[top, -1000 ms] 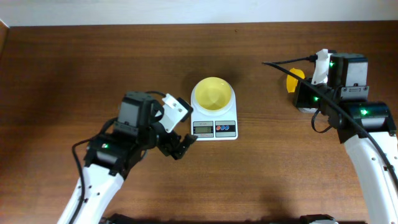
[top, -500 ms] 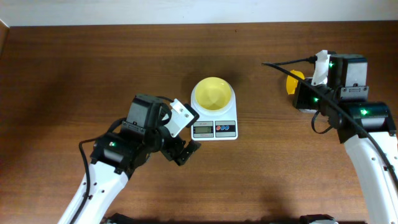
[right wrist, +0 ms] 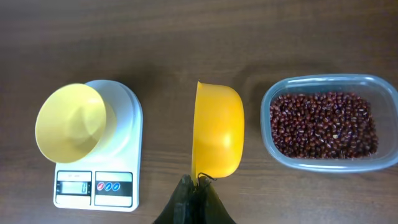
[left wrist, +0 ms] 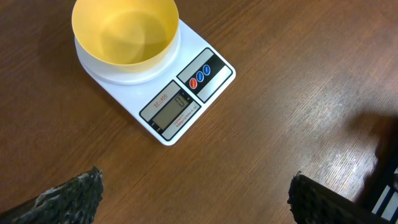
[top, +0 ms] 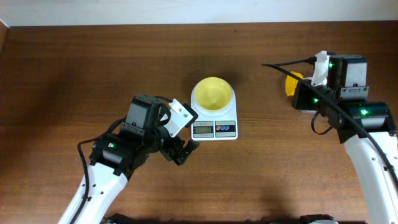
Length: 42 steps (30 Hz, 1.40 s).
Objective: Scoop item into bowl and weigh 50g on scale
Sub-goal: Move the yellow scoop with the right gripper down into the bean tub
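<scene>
Currently left gripper [top: 184, 151] hangs over the bare worktop [top: 93, 62], fingers spread wide, nothing between them. In the left wrist view both fingertips [left wrist: 69, 194] sit at the bottom corners of the frame. The scale [left wrist: 186, 99] lies ahead of this gripper, a bit to its left and not touching it, with its display and red and blue buttons facing the gripper. Display digits are too small to read. The bowl [left wrist: 124, 31] stands upright on the scale's round platform, at the far end from the gripper, with only yellow showing inside.

Right gripper [right wrist: 196, 198] is pressed together on the near end of the yellow scoop [right wrist: 217, 134]. The scoop is tilted on its side with its open rim facing left, and it sits directly ahead of the fingers. Its handle is hidden by the fingers. Ahead and to the right of this gripper is a clear container [right wrist: 323, 165] holding the beans [right wrist: 323, 124], a loose dark reddish mass filling its floor. It is beside the scoop; I cannot tell whether they touch. Ahead and to the left of this gripper are the scale and bowl, well apart from the scoop. Overhead, the right arm covers most of the container.
</scene>
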### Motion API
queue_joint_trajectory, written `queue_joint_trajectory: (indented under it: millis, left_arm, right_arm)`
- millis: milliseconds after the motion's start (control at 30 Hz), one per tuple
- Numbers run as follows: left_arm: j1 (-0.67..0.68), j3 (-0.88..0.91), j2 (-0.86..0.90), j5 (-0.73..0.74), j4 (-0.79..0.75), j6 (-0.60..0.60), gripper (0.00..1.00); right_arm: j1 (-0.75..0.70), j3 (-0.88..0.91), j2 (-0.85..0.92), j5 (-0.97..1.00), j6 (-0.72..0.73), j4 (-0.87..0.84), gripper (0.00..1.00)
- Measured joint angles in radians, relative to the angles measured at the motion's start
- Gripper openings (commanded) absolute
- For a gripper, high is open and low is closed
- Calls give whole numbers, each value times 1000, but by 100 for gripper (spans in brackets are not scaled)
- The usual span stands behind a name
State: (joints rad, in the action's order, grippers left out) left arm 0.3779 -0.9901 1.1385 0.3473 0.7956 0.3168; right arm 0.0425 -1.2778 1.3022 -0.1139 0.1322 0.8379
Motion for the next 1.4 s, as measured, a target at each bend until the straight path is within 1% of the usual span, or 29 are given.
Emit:
queue_joint_trajectory:
  millis: [333, 467, 600, 667, 767, 900, 1033, 1233, 1400]
  left_arm:
    - [0, 0, 0, 0, 0, 0, 99]
    - [0, 0, 0, 0, 0, 0, 99]
    - [0, 0, 0, 0, 0, 0, 99]
    - [0, 0, 0, 0, 0, 0, 99]
    - [0, 0, 0, 0, 1, 0, 99]
    - [0, 0, 0, 0, 0, 0, 99]
    - [0, 0, 0, 0, 0, 0, 99]
    - [0, 0, -1, 0, 0, 0, 99]
    - [0, 0, -2, 0, 0, 0, 99]
  right_arm:
    - [0, 0, 1, -5, 0, 38, 4]
    - [-6, 0, 45, -5, 7, 38, 4]
    - [-111, -49, 110, -9, 3, 79, 4]
    - [-202, -100, 120, -8, -29, 89, 4]
    - [-330, -112, 140, -4, -85, 89, 4]
    - [-440, -112, 252, -7, -108, 30, 4]
    - [-449, -112, 346, -55, -111, 9, 4]
    - [-449, -112, 365, -72, -129, -2, 4]
    - [-449, -112, 444, -72, -140, -35, 4]
